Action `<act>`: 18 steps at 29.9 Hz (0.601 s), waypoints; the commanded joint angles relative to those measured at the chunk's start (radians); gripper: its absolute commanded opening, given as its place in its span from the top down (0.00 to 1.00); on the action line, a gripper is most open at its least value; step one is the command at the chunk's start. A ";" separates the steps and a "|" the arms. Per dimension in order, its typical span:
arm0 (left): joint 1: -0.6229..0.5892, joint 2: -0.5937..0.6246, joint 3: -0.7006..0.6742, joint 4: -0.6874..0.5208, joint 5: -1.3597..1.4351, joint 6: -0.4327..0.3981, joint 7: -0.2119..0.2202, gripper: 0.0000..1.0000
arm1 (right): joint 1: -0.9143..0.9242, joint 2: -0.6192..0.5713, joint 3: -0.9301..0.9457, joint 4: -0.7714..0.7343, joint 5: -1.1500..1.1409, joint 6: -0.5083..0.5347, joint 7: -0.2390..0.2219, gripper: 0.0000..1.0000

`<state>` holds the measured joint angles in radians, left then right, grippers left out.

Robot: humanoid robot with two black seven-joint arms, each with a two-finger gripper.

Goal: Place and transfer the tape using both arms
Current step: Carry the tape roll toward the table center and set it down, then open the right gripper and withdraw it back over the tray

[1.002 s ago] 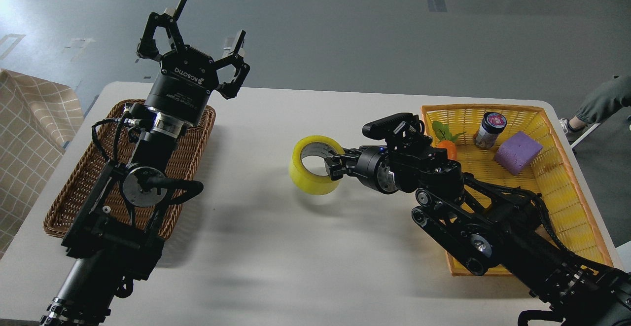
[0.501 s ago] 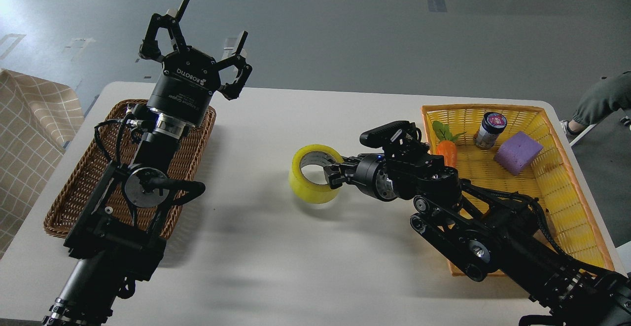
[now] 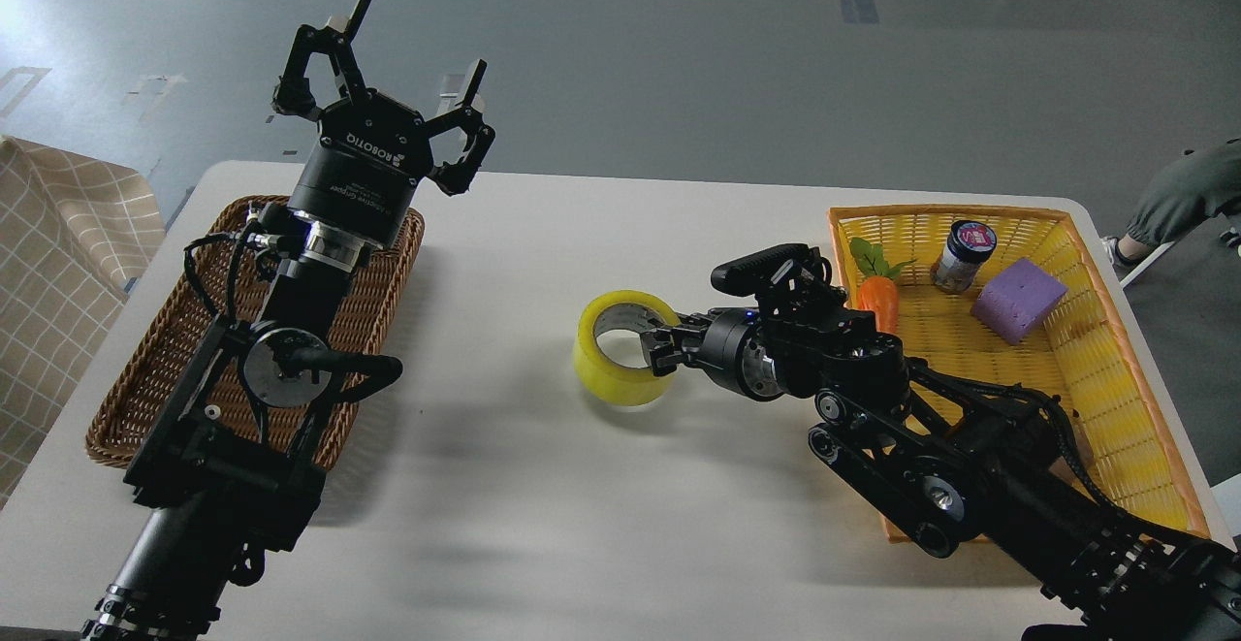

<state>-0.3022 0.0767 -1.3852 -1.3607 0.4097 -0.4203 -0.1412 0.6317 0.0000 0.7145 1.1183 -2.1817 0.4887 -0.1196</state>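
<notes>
The yellow tape roll (image 3: 620, 369) with its pale inner core sits at the middle of the white table (image 3: 543, 525), its lower edge on or just above the surface. My right gripper (image 3: 652, 345) is shut on the roll's right wall, one finger inside the core and one outside. My right arm reaches in from the lower right. My left gripper (image 3: 397, 59) is open and empty, raised high above the far end of the brown wicker tray (image 3: 136, 399), fingers pointing up and away.
A yellow basket (image 3: 1115, 369) at the right holds a toy carrot (image 3: 880, 300), a small jar (image 3: 960, 255) and a purple sponge block (image 3: 1018, 300). A checked cloth (image 3: 48, 272) lies off the table's left. A person's leg (image 3: 1188, 195) is at the right edge.
My right gripper has lowered the tape roll toward the table and shifted it slightly right. My left arm has barely moved.
</notes>
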 commanded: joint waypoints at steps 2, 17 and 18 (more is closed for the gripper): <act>0.002 0.001 -0.002 0.002 0.000 0.000 0.000 0.02 | -0.001 0.000 -0.003 0.000 0.000 0.000 0.000 0.71; 0.002 0.005 -0.003 0.005 -0.002 -0.002 0.000 0.02 | 0.000 0.000 0.002 -0.002 0.000 0.000 -0.006 0.43; 0.002 0.005 -0.003 0.005 -0.002 -0.002 0.000 0.02 | 0.000 0.000 0.003 -0.002 0.000 0.000 -0.006 0.42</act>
<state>-0.2992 0.0813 -1.3884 -1.3560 0.4079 -0.4218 -0.1411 0.6316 0.0000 0.7154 1.1155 -2.1816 0.4886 -0.1246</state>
